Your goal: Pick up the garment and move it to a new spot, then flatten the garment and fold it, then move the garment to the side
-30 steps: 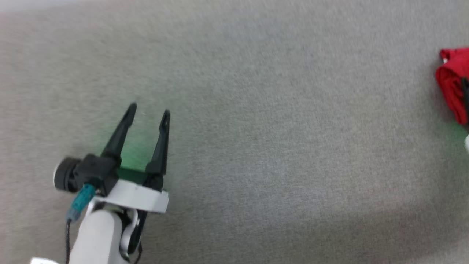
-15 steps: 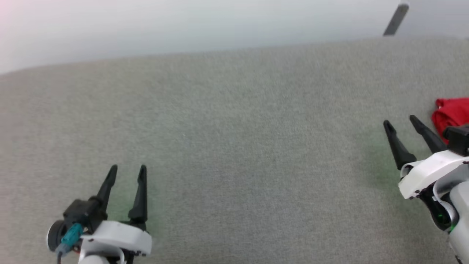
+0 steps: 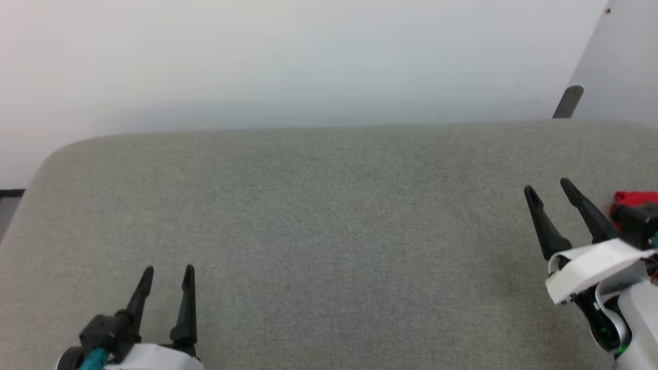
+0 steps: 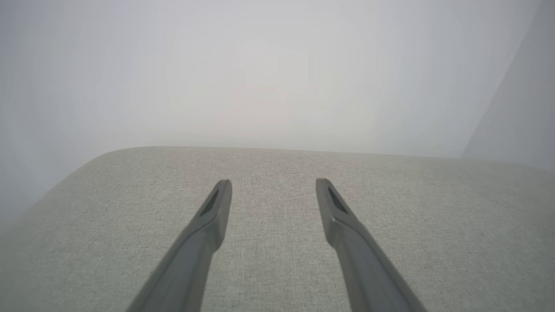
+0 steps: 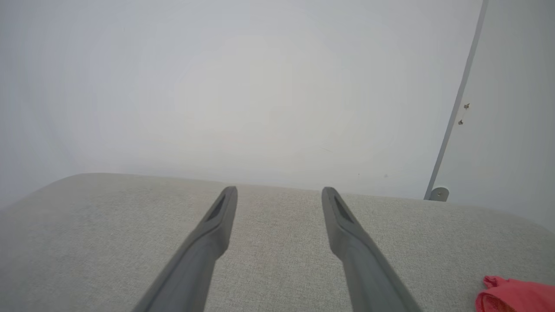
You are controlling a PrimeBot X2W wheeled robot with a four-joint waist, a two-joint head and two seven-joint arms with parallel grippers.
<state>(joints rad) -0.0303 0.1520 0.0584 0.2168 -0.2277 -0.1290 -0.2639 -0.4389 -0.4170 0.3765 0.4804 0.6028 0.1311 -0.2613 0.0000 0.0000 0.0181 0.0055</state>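
Note:
The red garment (image 3: 631, 198) lies bunched at the far right of the grey cushioned surface (image 3: 329, 216), mostly hidden behind my right wrist; a corner of the garment (image 5: 514, 294) shows at the lower right of the right wrist view. My right gripper (image 3: 547, 187) stands open and empty just left of it, apart from the cloth. At the lower left my left gripper (image 3: 168, 271) is open too, with nothing between its fingers. Both wrist views show spread fingers over bare fabric, the left gripper (image 4: 273, 184) and the right gripper (image 5: 279, 191).
A pale wall (image 3: 308, 61) rises behind the surface's far edge. A grey panel with a small metal bracket (image 3: 568, 100) stands at the back right. The surface's rounded left corner (image 3: 46, 159) drops off toward a dark strip.
The head camera has tilted up, so the far edge and wall came into view. Both grippers stay open; the right gripper and the garment now sit at the right edge.

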